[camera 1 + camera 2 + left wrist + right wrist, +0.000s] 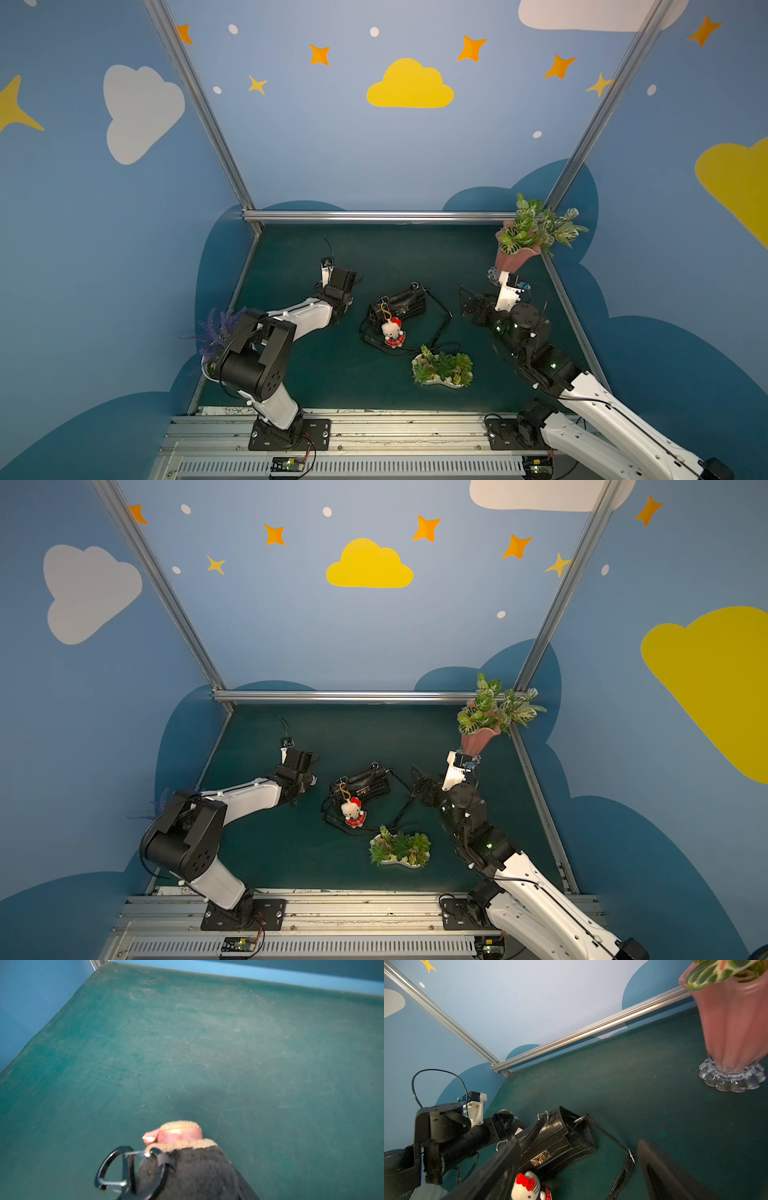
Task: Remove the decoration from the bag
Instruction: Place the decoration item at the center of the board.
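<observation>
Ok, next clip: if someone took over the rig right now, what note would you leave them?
Left hand: beside the bag, not touching it. Its wrist view shows a dark fuzzy charm right at it; I cannot tell whether it is gripped.
Right hand: open and empty, on the bag's other side.
The bag lies on the green table.
Kitty plush: against the bag, apparently still clipped on by its gold clasp.
Done: the kitty plush is not off yet.
Left: unclip it and carry it clear of the bag.
</observation>
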Available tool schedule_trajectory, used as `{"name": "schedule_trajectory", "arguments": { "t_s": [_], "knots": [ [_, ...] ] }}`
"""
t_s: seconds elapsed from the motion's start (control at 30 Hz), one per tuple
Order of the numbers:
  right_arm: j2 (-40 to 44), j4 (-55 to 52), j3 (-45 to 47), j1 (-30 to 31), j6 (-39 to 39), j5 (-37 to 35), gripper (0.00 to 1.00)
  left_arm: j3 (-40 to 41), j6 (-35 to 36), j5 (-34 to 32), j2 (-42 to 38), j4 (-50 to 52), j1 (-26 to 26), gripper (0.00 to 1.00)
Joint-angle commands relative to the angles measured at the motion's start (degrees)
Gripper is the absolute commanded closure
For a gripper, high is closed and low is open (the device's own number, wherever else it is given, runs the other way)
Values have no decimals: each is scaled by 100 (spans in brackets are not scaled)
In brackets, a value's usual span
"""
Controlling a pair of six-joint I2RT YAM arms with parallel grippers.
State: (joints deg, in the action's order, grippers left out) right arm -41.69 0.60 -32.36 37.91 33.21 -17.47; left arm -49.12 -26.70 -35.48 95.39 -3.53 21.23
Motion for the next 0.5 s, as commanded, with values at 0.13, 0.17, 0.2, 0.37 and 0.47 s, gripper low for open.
{"name": "schedule_trajectory", "arguments": {
  "t_s": [0.13,0.17,0.2,0.37,0.47],
  "knots": [
    [110,-19,28,-65,37,-62,5,-18,-41,-80,-62,350,134,8],
    [109,-33,21,-72,36,-43,5,0,-12,-77,-122,333,145,5],
    [106,-50,20,-73,36,-24,5,19,20,-76,-193,321,173,1],
    [65,-58,22,-82,76,38,5,138,125,86,-571,292,224,0],
    [22,-85,-12,-82,68,133,5,282,141,307,-853,256,251,0]
  ]
}}
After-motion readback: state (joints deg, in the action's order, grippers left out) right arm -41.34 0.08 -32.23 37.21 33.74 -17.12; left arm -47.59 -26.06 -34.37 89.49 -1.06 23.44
